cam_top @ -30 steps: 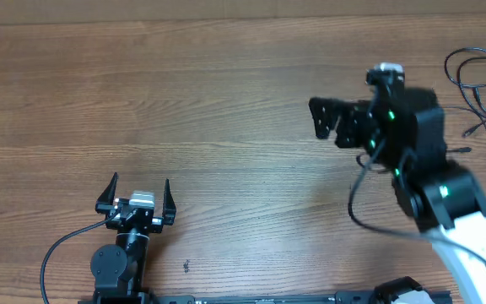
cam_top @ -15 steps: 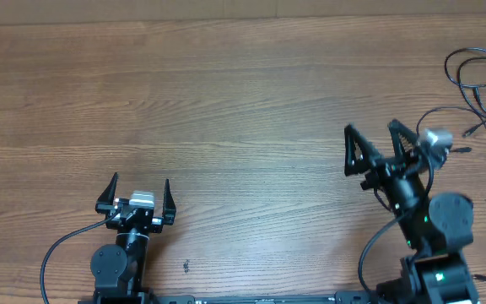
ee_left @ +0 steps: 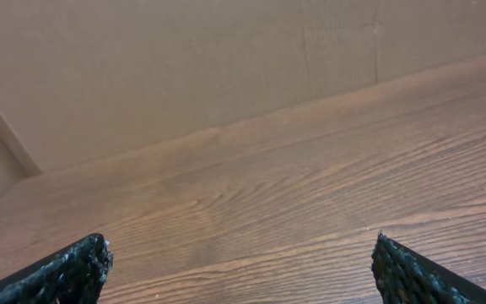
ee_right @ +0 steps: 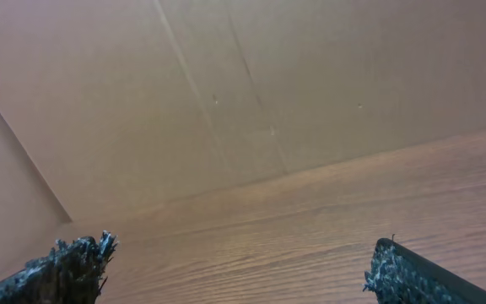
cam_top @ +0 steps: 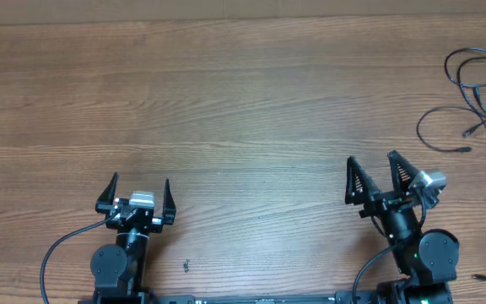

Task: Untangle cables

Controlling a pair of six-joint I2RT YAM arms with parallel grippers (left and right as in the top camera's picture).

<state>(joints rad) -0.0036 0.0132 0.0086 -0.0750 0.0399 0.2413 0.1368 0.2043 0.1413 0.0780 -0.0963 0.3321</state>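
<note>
The cables (cam_top: 472,93) are thin black cords in loose loops and strands at the table's far right edge, with small plug ends near the middle of the bunch. My right gripper (cam_top: 377,171) is open and empty, down near the front of the table, well left of and below the cables. My left gripper (cam_top: 138,190) is open and empty at the front left, far from them. Both wrist views show only bare wood between the open fingertips (ee_left: 239,262) (ee_right: 243,266); no cable shows there.
A tan wall (ee_right: 226,93) rises behind the wooden table (cam_top: 226,110). A thicker black arm wire (cam_top: 57,249) loops by the left base. A small dark speck (cam_top: 186,268) lies near the front edge. Another plug end (cam_top: 483,277) lies at the front right.
My right arm has drawn back from near the cables, toward the front of the table, with its gripper open. A cable loop now lies uncovered at the right. My left arm has not moved.
</note>
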